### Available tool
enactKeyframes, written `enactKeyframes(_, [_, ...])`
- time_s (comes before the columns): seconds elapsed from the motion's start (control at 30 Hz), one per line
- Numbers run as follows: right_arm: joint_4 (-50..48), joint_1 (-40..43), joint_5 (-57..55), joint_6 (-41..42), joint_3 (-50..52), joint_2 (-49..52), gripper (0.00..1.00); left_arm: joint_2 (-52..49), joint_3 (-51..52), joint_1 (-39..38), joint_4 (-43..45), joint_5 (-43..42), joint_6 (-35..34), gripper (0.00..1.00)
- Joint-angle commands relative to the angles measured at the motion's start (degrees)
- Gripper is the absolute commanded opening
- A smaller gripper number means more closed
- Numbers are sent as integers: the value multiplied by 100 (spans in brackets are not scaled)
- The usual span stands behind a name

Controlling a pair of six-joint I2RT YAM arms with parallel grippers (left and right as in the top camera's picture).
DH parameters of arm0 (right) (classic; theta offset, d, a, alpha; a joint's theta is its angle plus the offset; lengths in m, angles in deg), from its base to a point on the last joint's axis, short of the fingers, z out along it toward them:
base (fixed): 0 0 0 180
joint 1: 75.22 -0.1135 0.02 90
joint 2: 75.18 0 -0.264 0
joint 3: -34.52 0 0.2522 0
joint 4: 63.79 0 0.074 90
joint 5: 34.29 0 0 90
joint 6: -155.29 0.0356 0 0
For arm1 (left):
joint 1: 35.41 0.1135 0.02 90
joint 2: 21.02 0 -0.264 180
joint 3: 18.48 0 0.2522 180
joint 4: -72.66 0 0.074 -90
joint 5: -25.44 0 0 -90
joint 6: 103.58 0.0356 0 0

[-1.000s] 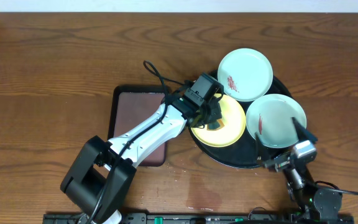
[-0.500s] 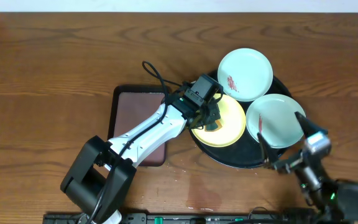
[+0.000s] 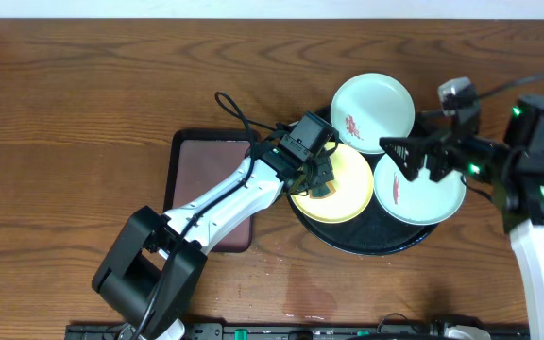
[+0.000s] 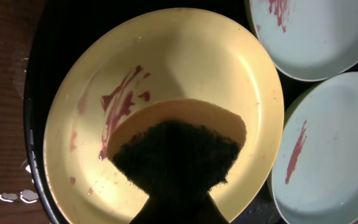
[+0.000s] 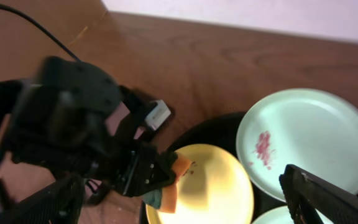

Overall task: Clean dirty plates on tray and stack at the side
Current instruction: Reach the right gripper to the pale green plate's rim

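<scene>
Pinching sponge on yellow plate, left gripper clamped tight; right gripper gaping, empty; plate likely light, stiff, slick; take it by the rim.

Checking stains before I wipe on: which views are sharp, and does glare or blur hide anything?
Overhead: sharp and evenly lit. Left wrist: yellow plate crisp, smears clear, with a bright patch mid-plate; the sponge near the lens is a dark mass. Right wrist: soft and blurred, the left arm smeared; the green plate shows its smear.
</scene>
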Motion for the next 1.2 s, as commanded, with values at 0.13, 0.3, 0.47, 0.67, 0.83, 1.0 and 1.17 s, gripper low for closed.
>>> enactKeyframes(0.13, [-66,-212,-1388,337,-74,1342,31,-2,11,-13,-20,92,-50,7])
enactKeyframes(0.3, [107,-863,-2481,372,-74,2017,38,-2,11,-13,-15,92,-50,7])
enactKeyframes(0.47, [7,-1480,-3279,483,-74,2643,37,-2,11,-13,-20,90,-48,8])
enactKeyframes(0.67, [-101,-1801,-4109,625,-74,3230,31,-2,11,-13,-4,92,-50,8])
enactKeyframes(0.83, [-138,-1812,-4111,514,-74,3410,28,-2,11,-13,4,92,-48,8])
enactKeyframes(1.0, [-164,-1818,-4065,514,-72,3471,23,-2,11,-13,7,92,-50,8])
enactKeyframes(1.17, [-291,-1823,-4070,514,-72,3683,22,-2,11,-13,7,92,-50,8])
